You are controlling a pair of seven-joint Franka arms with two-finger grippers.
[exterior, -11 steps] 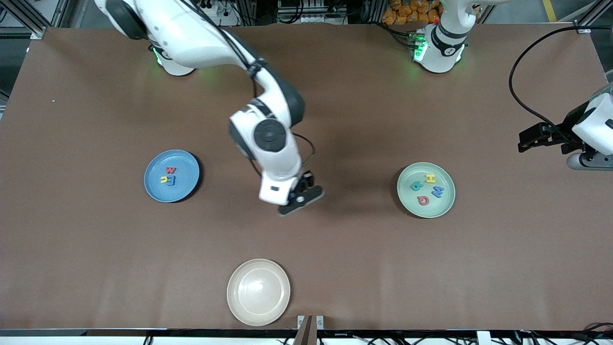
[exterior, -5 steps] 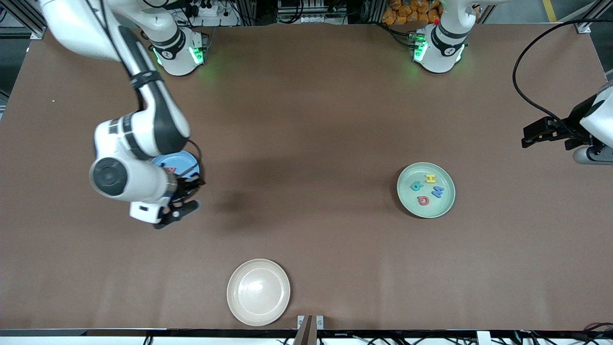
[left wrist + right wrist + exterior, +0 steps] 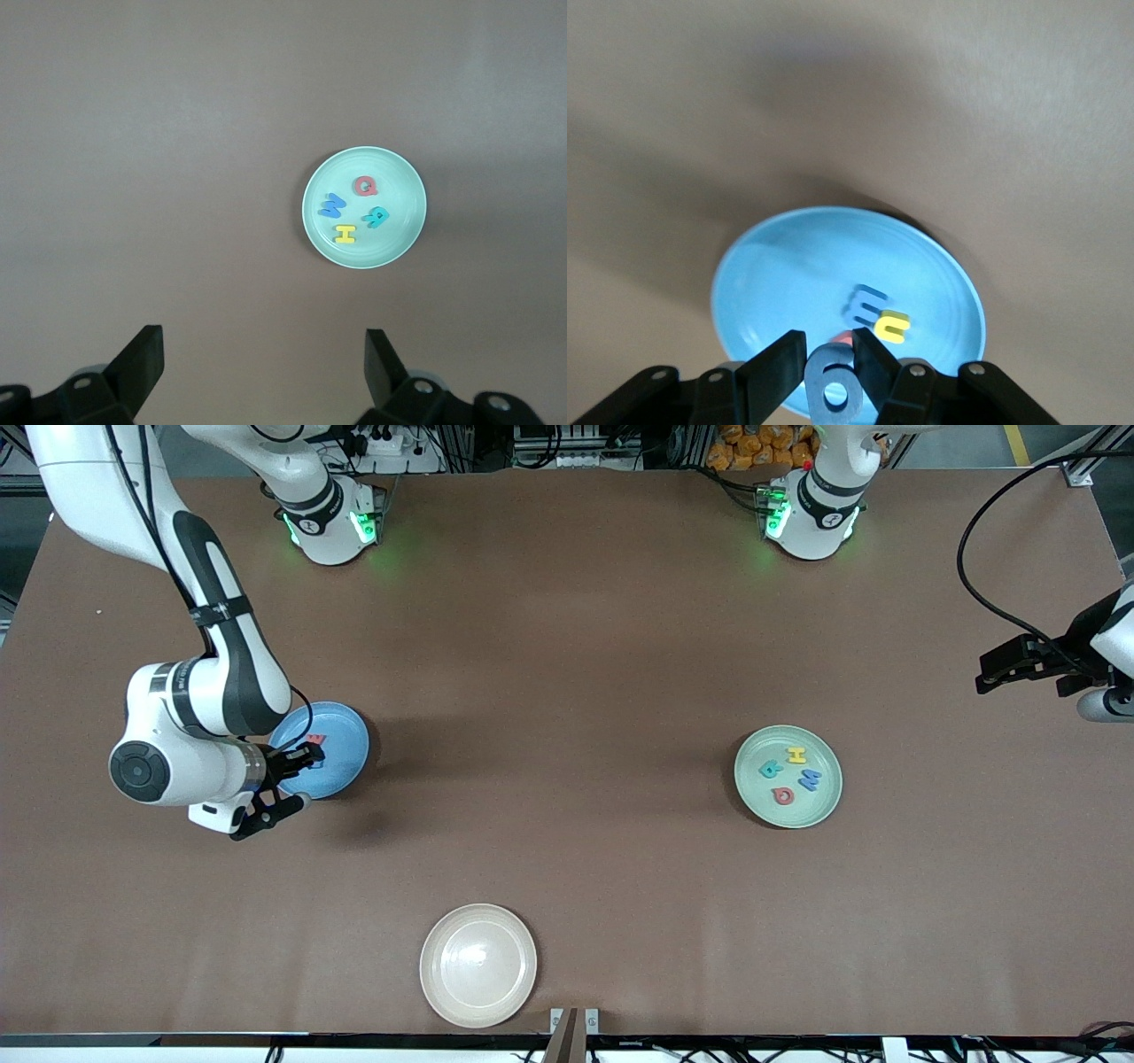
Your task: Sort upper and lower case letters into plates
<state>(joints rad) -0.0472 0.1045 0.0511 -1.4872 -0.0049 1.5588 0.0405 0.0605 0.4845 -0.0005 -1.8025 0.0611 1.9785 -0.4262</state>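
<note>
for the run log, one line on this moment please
right gripper: shut on small grey-blue toy letter, over round blue plate | left gripper: open, waiting

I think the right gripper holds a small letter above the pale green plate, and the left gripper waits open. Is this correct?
Not quite: the right gripper holds the small letter above the blue plate, as the right wrist view shows. The left gripper does wait open.
</note>
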